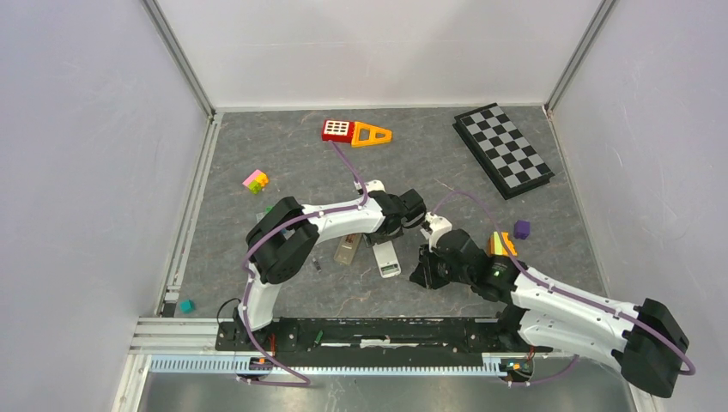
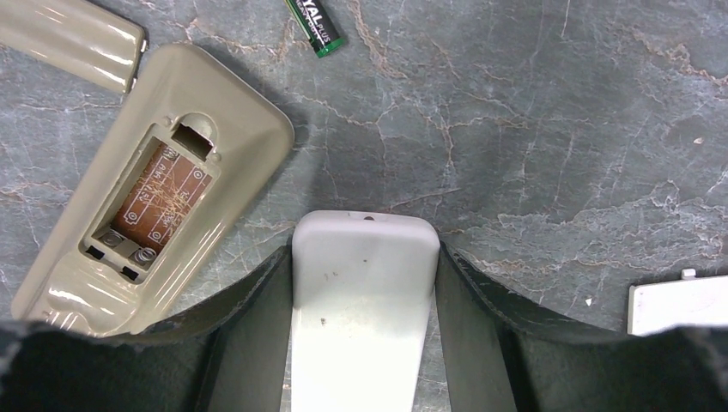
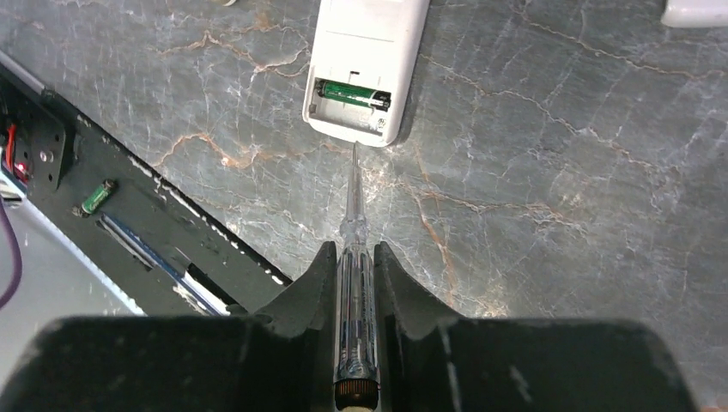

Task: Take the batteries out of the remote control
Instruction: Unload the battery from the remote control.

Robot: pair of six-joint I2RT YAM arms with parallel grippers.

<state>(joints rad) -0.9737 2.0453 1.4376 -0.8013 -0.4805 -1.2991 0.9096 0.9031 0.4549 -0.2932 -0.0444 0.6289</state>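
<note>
Batteries are not all out, by my judgement: a seated battery (image 3: 350,93) lies crosswise in the open bay of the white remote (image 3: 365,43). A loose battery (image 2: 314,26) rests on the table (image 2: 558,129) just beyond the beige remote (image 2: 240,129), whose bay shows only bare springs, and a stray battery (image 3: 97,196) sits on the black base rail (image 3: 51,146). My left gripper (image 2: 362,257) clamps the white remote across its width near one end, a pad on each long side; the bay is not in that view. My right gripper (image 3: 354,251) is pinched on a clear pen-like stick (image 3: 354,215), whose tip points at the remote's near end wall, close to it but apart. Chief hazards, as I judge them: (a) the tip meets the end wall rather than the bay, so the push slides the remote through my left pads instead of lifting the cell; (b) the slim, smooth stick twists or slips back between my fingers under side load, being held along a narrow line only; (c) the tip skates off the round cell and gouges a spring contact; (d) the cell, freed suddenly by its spring, rolls across the table toward the rail, where it would be awkward to reach. A white cover piece (image 2: 678,305) beside the left gripper lies near enough to be knocked if the remote swings.
</note>
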